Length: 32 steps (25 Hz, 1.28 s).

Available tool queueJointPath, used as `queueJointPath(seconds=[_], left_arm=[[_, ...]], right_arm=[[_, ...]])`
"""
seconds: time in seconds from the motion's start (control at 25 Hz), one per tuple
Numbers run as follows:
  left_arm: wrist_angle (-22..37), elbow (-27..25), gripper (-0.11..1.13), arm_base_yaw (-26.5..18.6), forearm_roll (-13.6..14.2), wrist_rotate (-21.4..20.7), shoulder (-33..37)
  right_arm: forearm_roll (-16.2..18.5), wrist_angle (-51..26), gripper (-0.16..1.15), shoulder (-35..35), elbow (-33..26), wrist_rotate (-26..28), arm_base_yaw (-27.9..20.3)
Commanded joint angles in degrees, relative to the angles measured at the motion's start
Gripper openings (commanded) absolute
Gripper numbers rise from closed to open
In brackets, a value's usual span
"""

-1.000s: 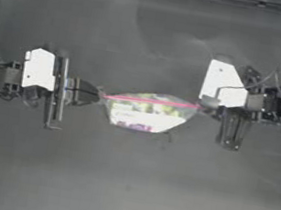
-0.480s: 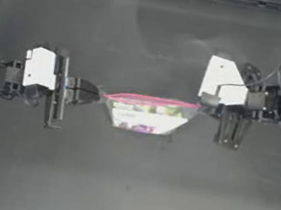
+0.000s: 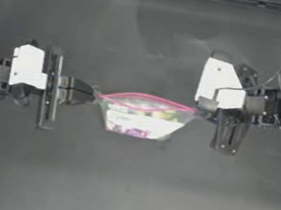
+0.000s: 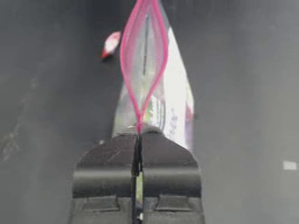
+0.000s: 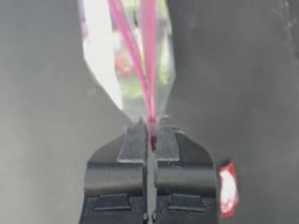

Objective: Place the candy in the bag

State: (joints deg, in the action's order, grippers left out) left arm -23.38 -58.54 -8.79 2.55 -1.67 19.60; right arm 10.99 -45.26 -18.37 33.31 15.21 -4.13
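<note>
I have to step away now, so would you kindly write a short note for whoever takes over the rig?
Left gripper: shut on the bag's left corner.
Right gripper: shut on its right corner; the bag hangs stretched between the two, mouth slightly parted.
Candy: on the table outside the bag, visible in both wrist views, near the right gripper's end.
Done: bag gripped at both ends.
Left: free one gripper, pick up the candy and drop it in.

Glossy clear plastic bag [image 3: 142, 117]
</note>
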Motion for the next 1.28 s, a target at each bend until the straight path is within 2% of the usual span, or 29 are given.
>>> queueJointPath(seconds=[0.04, 0.44, 1.0, 1.28], left_arm=[[-0.3, 0.4, 0.03, 0.7, 0.0, 0.2, 1.8], [-0.4, 0.7, 0.03, 2.5, -0.8, 0.2, -0.6], [-1.0, 0.8, 0.03, 1.9, -0.9, 0.1, -4.7], [-1.0, 1.3, 0.03, 2.0, -0.9, 0.2, -7.0]], right_arm=[[-0.1, 0.2, 0.06, -1.1, -1.3, 0.6, 0.8], [0.4, 0.4, 0.06, -0.7, -1.0, 3.8, 3.8], [2.3, 2.4, 0.06, 4.0, -0.4, 4.0, 4.0], [2.1, 4.8, 0.06, 5.4, -0.4, 3.9, 4.0]])
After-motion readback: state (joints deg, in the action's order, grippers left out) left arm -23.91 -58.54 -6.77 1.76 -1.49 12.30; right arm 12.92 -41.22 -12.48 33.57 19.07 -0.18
